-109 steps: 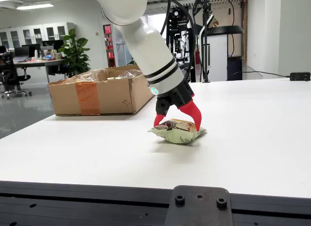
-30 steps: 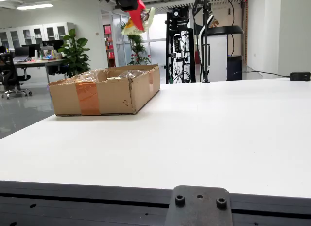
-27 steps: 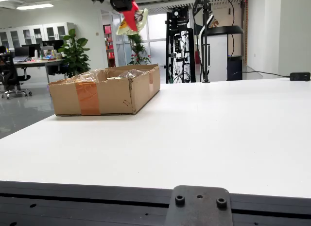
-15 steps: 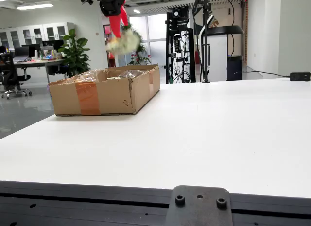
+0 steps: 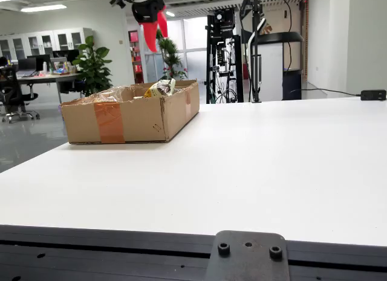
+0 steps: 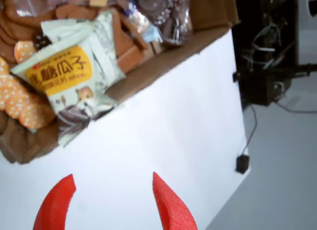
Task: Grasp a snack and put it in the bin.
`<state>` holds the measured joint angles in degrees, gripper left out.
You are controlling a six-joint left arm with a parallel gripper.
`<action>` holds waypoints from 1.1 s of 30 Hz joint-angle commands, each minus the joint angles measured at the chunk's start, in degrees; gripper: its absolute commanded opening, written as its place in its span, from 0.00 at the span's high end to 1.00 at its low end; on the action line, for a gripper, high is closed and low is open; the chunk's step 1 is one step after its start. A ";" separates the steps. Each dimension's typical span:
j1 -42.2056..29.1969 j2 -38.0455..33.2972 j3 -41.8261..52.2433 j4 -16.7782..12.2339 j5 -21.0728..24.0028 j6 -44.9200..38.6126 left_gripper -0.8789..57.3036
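Resting across the cardboard bin's (image 5: 130, 115) rim at 3 o'clock: pale-green snack packet (image 6: 74, 81). Gripper (image 6: 113, 203) high above, red fingers spread, holding nothing.

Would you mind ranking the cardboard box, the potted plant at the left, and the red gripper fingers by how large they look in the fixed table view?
1. cardboard box, clearly the largest.
2. potted plant, smaller, though it stands farther back, so its true size is unsure.
3. red gripper fingers, the smallest, high above the box.

a white table (image 5: 272, 166) carries a taped cardboard box (image 5: 130, 115) near its far left edge.
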<state>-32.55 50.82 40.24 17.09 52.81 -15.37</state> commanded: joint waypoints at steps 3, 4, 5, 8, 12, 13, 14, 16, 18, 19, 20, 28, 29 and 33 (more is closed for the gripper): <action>-7.57 -0.31 0.31 0.34 3.36 0.78 0.51; -8.92 -0.50 0.32 0.39 4.03 0.59 0.52; -10.27 -0.74 0.33 0.42 4.72 0.33 0.53; -14.44 -1.68 0.40 0.52 6.78 -0.80 0.58; -19.94 -3.65 1.34 0.53 8.76 -2.60 0.66; -21.27 -4.21 1.78 0.50 9.19 -3.12 0.68; -22.56 -4.78 2.30 0.47 9.57 -3.68 0.70; -25.02 -5.94 3.60 0.39 10.21 -4.91 0.73; -27.23 -7.16 5.21 0.33 10.63 -6.36 0.77; -28.23 -7.76 6.07 0.29 10.77 -7.15 0.79; -29.17 -8.35 6.95 0.26 10.87 -7.95 0.80; -34.31 -17.30 20.47 -0.23 8.90 -13.62 0.91; -34.73 -19.38 23.55 -0.35 7.96 -14.22 0.92; -35.89 -28.21 36.20 -1.02 4.19 -16.14 0.94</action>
<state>-68.09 27.59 69.38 16.53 59.18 -30.68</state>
